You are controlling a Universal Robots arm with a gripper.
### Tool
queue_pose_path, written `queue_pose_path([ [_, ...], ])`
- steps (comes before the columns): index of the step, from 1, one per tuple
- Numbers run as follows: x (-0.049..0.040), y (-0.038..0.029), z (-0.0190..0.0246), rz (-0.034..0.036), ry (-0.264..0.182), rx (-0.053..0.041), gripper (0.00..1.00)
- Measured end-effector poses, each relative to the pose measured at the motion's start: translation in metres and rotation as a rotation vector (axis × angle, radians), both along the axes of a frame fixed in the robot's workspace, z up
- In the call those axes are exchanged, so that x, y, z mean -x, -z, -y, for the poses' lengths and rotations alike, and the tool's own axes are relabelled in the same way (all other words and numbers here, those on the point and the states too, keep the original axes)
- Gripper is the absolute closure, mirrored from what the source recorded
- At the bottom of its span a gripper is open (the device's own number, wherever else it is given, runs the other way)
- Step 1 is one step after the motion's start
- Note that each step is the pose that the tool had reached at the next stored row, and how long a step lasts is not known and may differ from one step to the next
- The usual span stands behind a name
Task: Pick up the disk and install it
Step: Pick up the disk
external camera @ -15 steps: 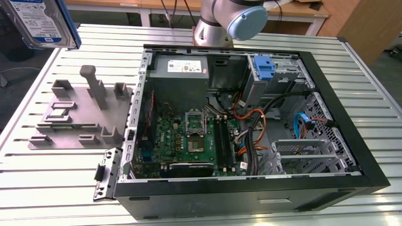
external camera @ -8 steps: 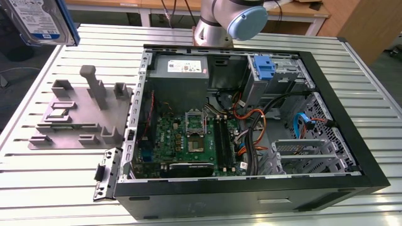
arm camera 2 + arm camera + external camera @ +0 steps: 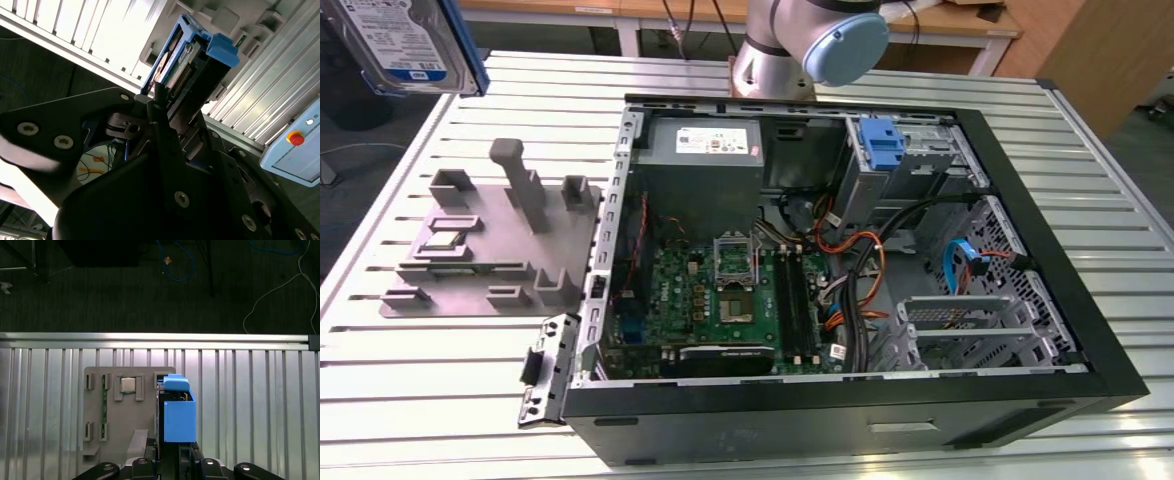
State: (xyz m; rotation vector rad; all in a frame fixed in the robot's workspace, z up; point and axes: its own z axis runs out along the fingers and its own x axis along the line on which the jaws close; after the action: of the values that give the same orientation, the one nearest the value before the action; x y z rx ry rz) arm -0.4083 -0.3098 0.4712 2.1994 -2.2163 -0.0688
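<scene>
The disk (image 3: 398, 42) hangs high over the table's far corner at the exterior view's left, with its white-and-blue label facing the camera and a blue bracket along its edge. In the second wrist view my gripper (image 3: 169, 107) is shut on the disk (image 3: 186, 62), and its dark fingers (image 3: 162, 117) clamp the lower end. In the first wrist view the disk (image 3: 177, 412) shows edge-on, blue bracket outward, rising from my gripper (image 3: 172, 452) above the grey fixture plate (image 3: 112, 430).
An open computer case (image 3: 1067, 300) lies on the slatted metal table (image 3: 400, 400), with a power supply (image 3: 700, 142), a motherboard (image 3: 720, 300), loose cables and a blue drive-bay carrier (image 3: 882, 142) inside. The grey fixture plate (image 3: 474, 265) lies beside the case. An emergency-stop box (image 3: 295, 145) stands off the table.
</scene>
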Motion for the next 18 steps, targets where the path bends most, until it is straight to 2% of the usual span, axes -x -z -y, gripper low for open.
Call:
queue_pose_path([
  [18, -0.0056, 0.0, 0.0, 0.0, 0.0, 0.0, 0.65],
])
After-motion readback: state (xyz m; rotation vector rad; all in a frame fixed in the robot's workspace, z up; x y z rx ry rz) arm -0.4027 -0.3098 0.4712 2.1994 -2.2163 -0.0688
